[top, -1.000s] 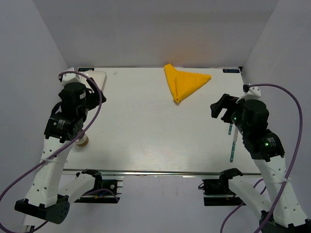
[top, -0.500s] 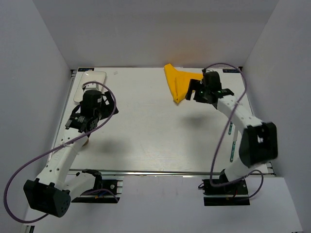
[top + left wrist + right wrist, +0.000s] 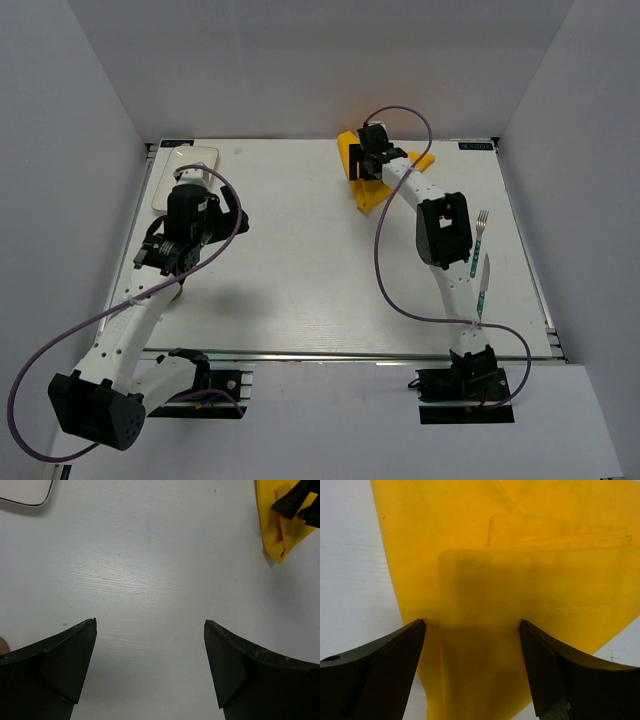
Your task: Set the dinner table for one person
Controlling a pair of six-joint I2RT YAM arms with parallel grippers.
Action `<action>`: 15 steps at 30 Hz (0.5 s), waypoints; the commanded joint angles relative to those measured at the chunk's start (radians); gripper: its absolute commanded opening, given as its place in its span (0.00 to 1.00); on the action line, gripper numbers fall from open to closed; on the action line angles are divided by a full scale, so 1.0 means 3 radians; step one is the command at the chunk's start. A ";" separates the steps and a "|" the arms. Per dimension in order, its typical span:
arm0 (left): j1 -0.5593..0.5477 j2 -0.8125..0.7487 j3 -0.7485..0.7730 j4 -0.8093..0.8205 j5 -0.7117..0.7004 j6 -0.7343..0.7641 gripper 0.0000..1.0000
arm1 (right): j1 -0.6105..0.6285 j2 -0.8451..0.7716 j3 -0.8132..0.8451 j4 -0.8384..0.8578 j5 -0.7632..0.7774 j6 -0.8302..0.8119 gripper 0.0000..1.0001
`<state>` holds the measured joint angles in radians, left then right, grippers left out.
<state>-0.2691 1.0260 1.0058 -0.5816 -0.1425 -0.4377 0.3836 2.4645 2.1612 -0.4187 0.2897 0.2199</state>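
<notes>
The dinner table [image 3: 300, 290] is a large white top with a metal rail [image 3: 340, 353] at its near edge. A folded yellow cloth mat [image 3: 368, 187] lies at the far middle. My right gripper [image 3: 361, 162] is open right over it; in the right wrist view its jaws [image 3: 472, 625] straddle the folded layers of the mat [image 3: 520, 580], holding nothing. My left gripper [image 3: 228, 214] hovers open and empty over bare table at the left [image 3: 150, 625]. A small white plate [image 3: 186, 158] sits at the far left corner, its corner showing in the left wrist view [image 3: 25, 492].
A fork [image 3: 481, 225] and a knife [image 3: 485, 285] lie at the right side of the table. A small brown object [image 3: 177, 291] peeks out under the left arm. Grey walls close in the left, far and right sides.
My right arm has swung from the right edge out to the far middle, over the yellow mat, uncovering the fork and knife. My left arm moved a little to the right and came lower.
</notes>
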 commanded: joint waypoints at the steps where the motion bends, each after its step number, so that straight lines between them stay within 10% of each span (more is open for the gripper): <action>1: 0.0018 0.0011 -0.0009 0.0087 0.0199 0.0068 0.98 | 0.0076 0.0109 0.0277 -0.0042 0.0368 -0.0288 0.80; 6: 0.0018 0.0067 0.0017 0.0082 0.0286 0.0089 0.98 | 0.0127 0.0115 0.0170 0.0020 0.0532 -0.0329 0.27; 11: 0.0018 0.0062 0.0012 0.0103 0.0342 0.0109 0.98 | 0.0209 -0.0513 -0.0474 0.0413 0.0354 -0.0293 0.00; 15: 0.0018 0.0093 0.0017 0.0098 0.0342 0.0104 0.98 | 0.0276 -0.1030 -0.1121 0.0698 0.0002 -0.0166 0.00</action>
<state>-0.2691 1.0565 1.0058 -0.5659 -0.0612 -0.4171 0.4412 2.3318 1.9270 -0.3313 0.3756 0.1398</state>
